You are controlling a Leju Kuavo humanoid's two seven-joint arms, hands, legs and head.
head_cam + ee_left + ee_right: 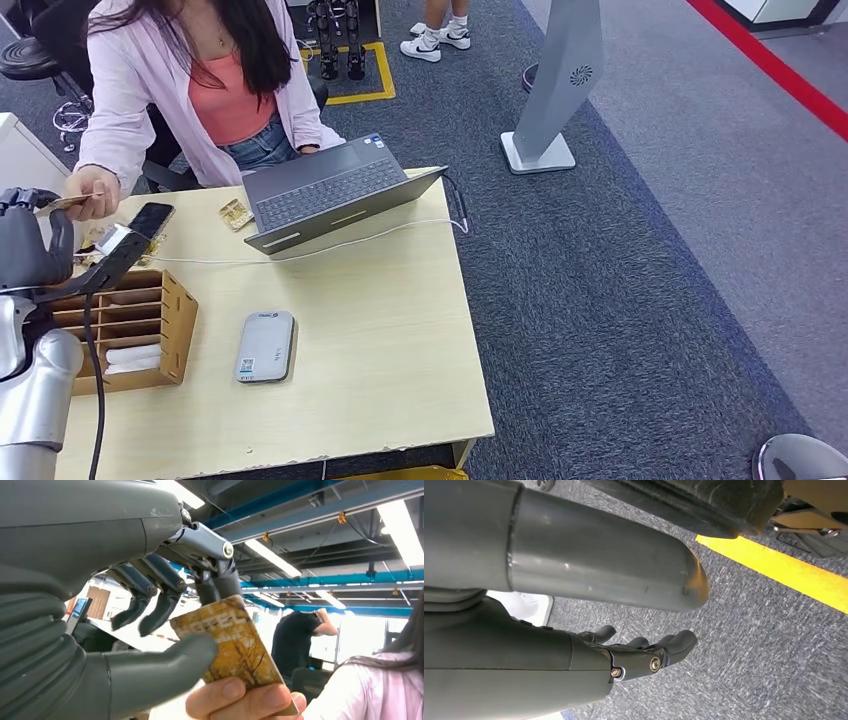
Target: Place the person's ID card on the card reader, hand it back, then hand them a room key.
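**Gold-printed card at the handover point between left hand and person**

Gold and brown print with partial "HOTEL" lettering marks the card (pixel 235 647) as the room key, by judgement. The left hand (pixel 150 630) pinches it between the thick grey thumb and two dark fingers (pixel 220 587); the remaining fingers curl loosely, apart from the card. The person's hand (pixel 245 700) grips the card's opposite end, so both parties hold it at once.

Procedure for the step in hand (judged: key handover, late in the task):
- Hold the arm steady while the person takes a firm grip.
- Release the thumb pinch smoothly; do not pull or twist, as the card may bend or slip.
- Withdraw the hand only after the fingers clear the card's edge.

Pose: in the head view the left hand (pixel 30 245) is raised at the worktop's far left corner, beside the person's hand (pixel 95 195), and the left wrist view looks up toward the ceiling. The right hand (pixel 644 652) hangs over grey carpet, fingers extended and slightly apart, holding nothing.

Outward from the handover: a wooden slotted box (pixel 135 325) stands beneath the left arm, a phone (pixel 150 218) beyond it. The grey card reader (pixel 266 346) lies mid-worktop (pixel 400 350) with nothing on it. An open laptop (pixel 335 195) sits before the person.
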